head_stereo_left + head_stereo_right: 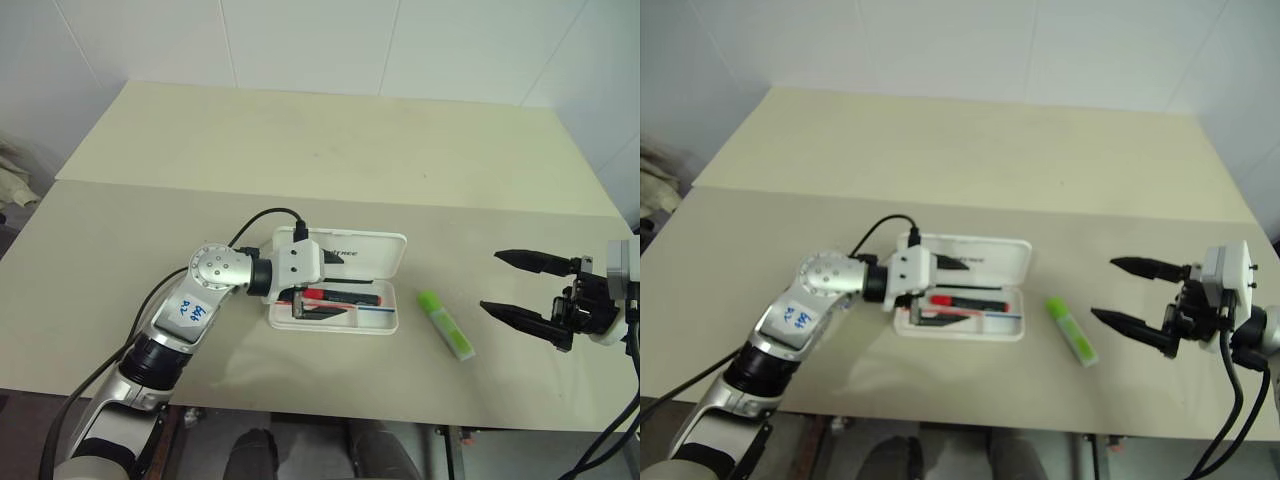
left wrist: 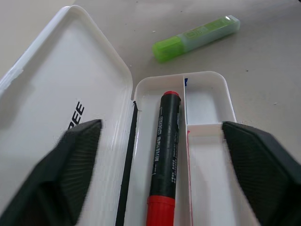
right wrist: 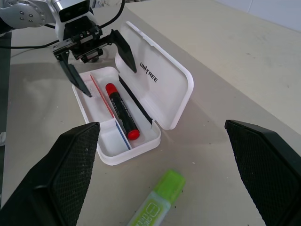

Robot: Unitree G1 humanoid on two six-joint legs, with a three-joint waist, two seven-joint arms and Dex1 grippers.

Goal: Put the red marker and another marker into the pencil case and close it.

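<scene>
Left gripper (image 3: pixel 96 59) fingers spread above open pencil case (image 1: pixel 385 320); red marker (image 2: pixel 164 160) lies inside between them. Right gripper (image 1: pixel 520 290) open, green highlighter (image 1: pixel 445 325) nearby on beige table (image 1: pixel 300 140).

Bright, even overhead light; soft shadows; near pincer fingers (image 2: pixel 70 169) blurred.

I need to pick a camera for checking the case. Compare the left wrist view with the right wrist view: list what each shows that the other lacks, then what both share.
Left wrist view alone: the left gripper's own fingers from behind, standing apart either side of the red marker.

Right wrist view alone: the whole left gripper open above the pencil case, and the right gripper open.

Both: the red marker lying in the open pencil case, and the green highlighter on the table outside it.
</scene>
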